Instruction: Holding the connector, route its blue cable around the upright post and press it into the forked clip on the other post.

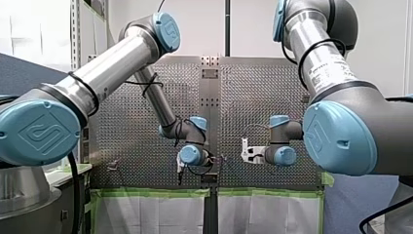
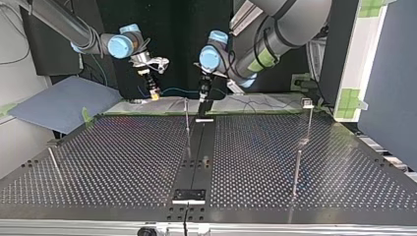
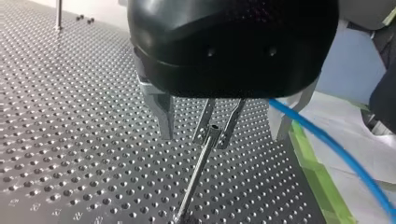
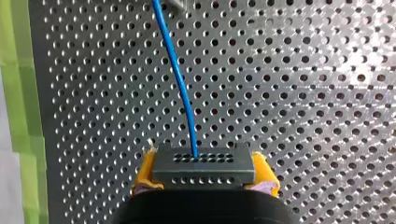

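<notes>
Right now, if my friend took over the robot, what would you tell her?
My right claw: shut on the connector, its blue cable running out ahead.
My left claw: open, fingers either side of the forked clip on its post, not touching it.
Done: connector gripped.
Left: the cable passes beside my left claw, outside the clip; routing and pressing in remain.

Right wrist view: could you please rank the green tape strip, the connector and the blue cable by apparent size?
1. green tape strip
2. connector; nearer the camera, so its rank against the strip is unsure
3. blue cable, long but thin
</notes>
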Robot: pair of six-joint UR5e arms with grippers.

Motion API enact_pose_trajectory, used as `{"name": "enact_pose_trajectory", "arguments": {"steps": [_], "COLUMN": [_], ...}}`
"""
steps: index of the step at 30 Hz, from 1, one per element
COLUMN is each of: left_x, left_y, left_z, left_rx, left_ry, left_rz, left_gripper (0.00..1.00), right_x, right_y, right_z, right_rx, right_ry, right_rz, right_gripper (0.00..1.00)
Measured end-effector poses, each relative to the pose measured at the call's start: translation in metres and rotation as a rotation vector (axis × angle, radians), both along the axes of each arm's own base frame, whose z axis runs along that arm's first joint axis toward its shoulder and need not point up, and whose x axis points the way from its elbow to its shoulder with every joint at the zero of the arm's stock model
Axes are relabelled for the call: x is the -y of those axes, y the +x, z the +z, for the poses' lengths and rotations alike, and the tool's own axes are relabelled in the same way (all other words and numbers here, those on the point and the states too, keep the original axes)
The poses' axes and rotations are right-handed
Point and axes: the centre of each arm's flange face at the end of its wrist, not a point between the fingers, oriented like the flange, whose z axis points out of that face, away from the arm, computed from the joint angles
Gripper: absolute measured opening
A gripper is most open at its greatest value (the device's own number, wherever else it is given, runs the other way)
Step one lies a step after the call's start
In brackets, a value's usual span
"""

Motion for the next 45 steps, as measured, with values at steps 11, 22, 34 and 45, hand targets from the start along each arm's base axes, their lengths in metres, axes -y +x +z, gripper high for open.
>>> {"name": "enact_pose_trajectory", "arguments": {"steps": [11, 22, 34, 45], "left_x": [0.008, 0.015, 0.012, 0.003], "left_y": [-0.003, -0.01, -0.012, -0.013], "left_z": [0.005, 0.009, 0.011, 0.012], "left_rx": [0.039, 0.085, 0.125, 0.142], "left_ry": [-0.108, -0.14, -0.083, -0.041], "left_rz": [0.084, 0.151, 0.225, 0.316], "left_gripper": [1.0, 1.0, 1.0, 0.22], "right_x": [-0.003, 0.008, 0.012, 0.012], "right_y": [0.002, -0.005, -0.009, -0.009], "right_z": [-0.001, 0.003, 0.004, 0.004], "right_rx": [0.022, 0.059, 0.084, 0.084], "right_ry": [0.037, 0.045, 0.054, 0.056], "right_rz": [0.046, 0.046, 0.078, 0.081], "right_gripper": [0.0, 0.0, 0.0, 0.0]}}
